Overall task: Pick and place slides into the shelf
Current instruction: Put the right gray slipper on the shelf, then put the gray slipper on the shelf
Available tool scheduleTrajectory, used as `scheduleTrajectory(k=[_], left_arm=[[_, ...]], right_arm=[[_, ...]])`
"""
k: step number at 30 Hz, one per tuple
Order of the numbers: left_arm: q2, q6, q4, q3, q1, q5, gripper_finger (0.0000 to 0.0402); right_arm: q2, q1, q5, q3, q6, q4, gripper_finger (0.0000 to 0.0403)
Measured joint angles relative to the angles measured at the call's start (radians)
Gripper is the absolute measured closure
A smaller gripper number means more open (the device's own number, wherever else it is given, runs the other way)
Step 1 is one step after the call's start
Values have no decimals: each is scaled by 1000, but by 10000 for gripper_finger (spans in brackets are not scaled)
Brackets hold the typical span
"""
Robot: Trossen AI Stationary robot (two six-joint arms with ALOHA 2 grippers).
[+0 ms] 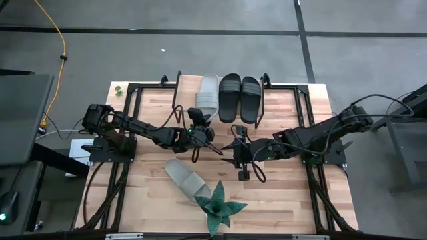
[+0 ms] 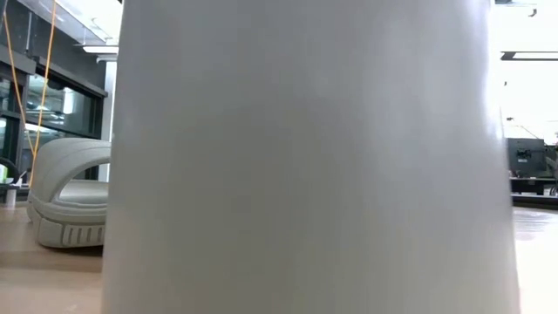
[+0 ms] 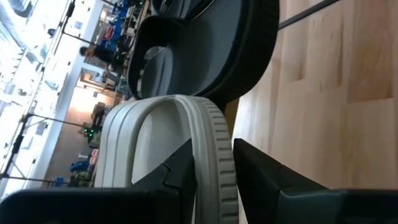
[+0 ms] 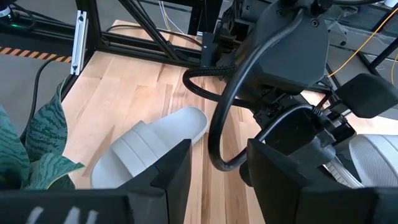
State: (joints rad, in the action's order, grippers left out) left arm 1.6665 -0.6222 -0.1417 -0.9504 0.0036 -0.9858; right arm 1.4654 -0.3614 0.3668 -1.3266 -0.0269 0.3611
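One grey slide lies beside the two black slides on the shelf at the table's far edge. My left gripper is at this slide's near end and is shut on it; the left wrist view shows the slide with a black slide beyond. The second grey slide lies sole-down on the table near the plant, also in the right wrist view and the low view. My right gripper hovers open mid-table, holding nothing. My left gripper pinches the grey slide's sole at its near end, with the ribbed side wall between the two fingers. The fingers come roughly level from the table's near side, along the slide. The slide lies flat, pointing away; whether it rests on the shelf, I cannot tell.
A green spiky plant stands at the near edge beside the loose grey slide; its pale pot fills most of the low view. Dark frame bars run along both table sides. Bare wood lies between the arms and to the right.
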Motion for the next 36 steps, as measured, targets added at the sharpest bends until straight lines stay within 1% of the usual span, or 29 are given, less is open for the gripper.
scheduleTrajectory(k=[6,16,21,27,30,34,36], left_arm=[[0,6,0,0,0,26,293],[0,11,0,0,0,26,225],[0,25,1,0,0,26,200],[0,20,0,0,-14,21,190],[0,-16,-28,0,-40,-13,192],[0,-37,-74,0,-75,-24,191],[0,-58,-95,0,-92,-51,190]], right_arm=[[0,0,0,0,0,0,256],[0,0,0,0,0,0,256],[0,0,0,0,0,1,256],[0,0,0,0,0,11,256],[0,0,0,0,0,15,256],[0,0,-1,0,0,16,256],[0,0,0,0,1,16,256]])
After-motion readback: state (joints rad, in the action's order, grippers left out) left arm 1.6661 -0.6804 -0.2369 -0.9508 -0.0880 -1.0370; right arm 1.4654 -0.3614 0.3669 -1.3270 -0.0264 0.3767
